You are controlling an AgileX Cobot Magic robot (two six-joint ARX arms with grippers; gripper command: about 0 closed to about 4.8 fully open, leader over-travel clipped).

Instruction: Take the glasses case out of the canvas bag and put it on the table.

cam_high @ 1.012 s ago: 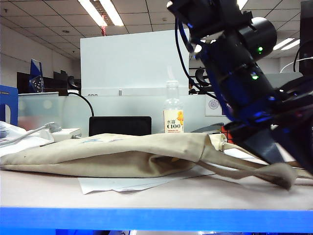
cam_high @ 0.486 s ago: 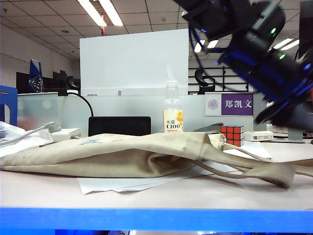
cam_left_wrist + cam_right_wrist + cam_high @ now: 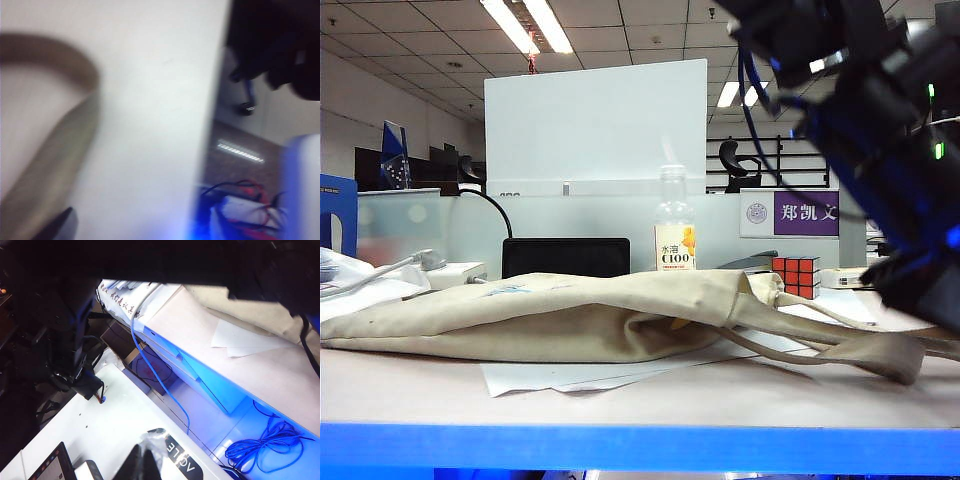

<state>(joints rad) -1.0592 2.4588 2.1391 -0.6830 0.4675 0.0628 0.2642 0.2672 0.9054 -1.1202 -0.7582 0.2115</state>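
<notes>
The canvas bag (image 3: 570, 315) lies flat and floppy on the table (image 3: 720, 400), its strap (image 3: 860, 350) trailing to the right. The glasses case is hidden. In the exterior view a dark, blurred arm (image 3: 880, 130) hangs high at the right, above the strap. The left wrist view is blurred: my left gripper (image 3: 142, 234) is over bare table near the strap (image 3: 60, 130), open and holding nothing, with one dark fingertip (image 3: 60, 225) showing far to one side. My right gripper (image 3: 142, 465) is shut, off the table and beyond its blue edge (image 3: 210, 375).
White paper sheets (image 3: 550, 378) lie under the bag. Behind it stand a clear bottle (image 3: 674, 235), a black box (image 3: 565, 257) and a Rubik's cube (image 3: 795, 275). A white partition (image 3: 590, 130) closes the back. Blue cables (image 3: 270, 445) lie on the floor.
The dark arm has moved to the right, away from the strap, and uncovered the cube. The strap lies on the table. The bag has not moved.
</notes>
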